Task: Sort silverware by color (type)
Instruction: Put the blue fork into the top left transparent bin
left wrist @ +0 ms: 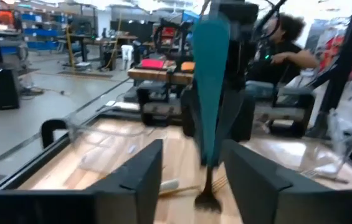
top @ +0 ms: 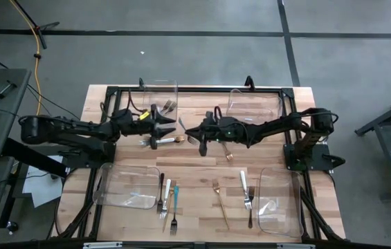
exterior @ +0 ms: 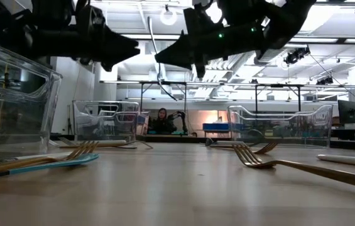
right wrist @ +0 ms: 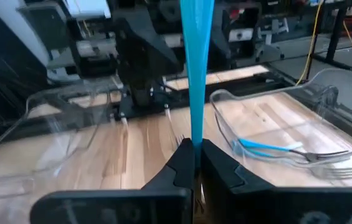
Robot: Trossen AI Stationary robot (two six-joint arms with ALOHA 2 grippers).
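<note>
The right claw (right wrist: pixel 193 163) is clenched on a teal-handled fork (right wrist: pixel 195 68), held upright above mid-bench (top: pixel 202 176); the left claw (top: pixel 162 124), at nine o'clock from it, is released. The handover should be made slowly, the fork kept vertical. Its handle is slim and glossy, with dark steel tines.

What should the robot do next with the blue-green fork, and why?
Probably the left tool should take the teal fork from the right tool. The right tool is shut on the handle, the left tool stands open just short of it, and a nearby bin holds another teal fork.
</note>
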